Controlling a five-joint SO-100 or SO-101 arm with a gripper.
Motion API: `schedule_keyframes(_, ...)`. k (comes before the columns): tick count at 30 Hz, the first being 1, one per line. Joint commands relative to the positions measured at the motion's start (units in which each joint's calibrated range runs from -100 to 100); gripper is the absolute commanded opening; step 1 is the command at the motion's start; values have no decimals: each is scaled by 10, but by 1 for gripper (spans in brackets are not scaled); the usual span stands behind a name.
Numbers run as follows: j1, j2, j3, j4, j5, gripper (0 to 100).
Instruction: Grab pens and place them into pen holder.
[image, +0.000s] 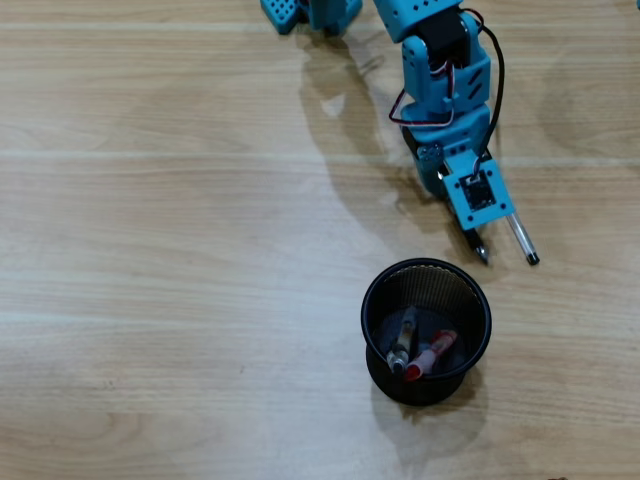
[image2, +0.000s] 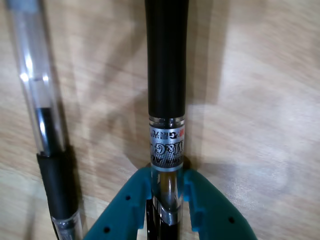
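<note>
Pens are split: two lie in the pen holder (image: 382, 285), one (image: 520, 238) rests on the table, and the gripper (image2: 167, 200) clamps another (image2: 167, 75) (barrel lengthwise between the jaws), holder just below in the overhead view.

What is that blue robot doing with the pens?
The blue robot arm is tidying pens into the round black pen holder. Two pens are already in it: a clear and black one and a red one. One more lies on the wooden table under the arm. In the wrist view the gripper has its jaws closed around one pen, while the other pen lies beside it, untouched.
</note>
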Motion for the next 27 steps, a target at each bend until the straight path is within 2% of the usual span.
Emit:
schedule_keyframes(1, 5, -3, -6, -2, -2, 2)
schedule_keyframes(13, 53, -74, -84, 6, 4, 2)
schedule_keyframes(27, 160, -197, -256, 0, 46, 2)
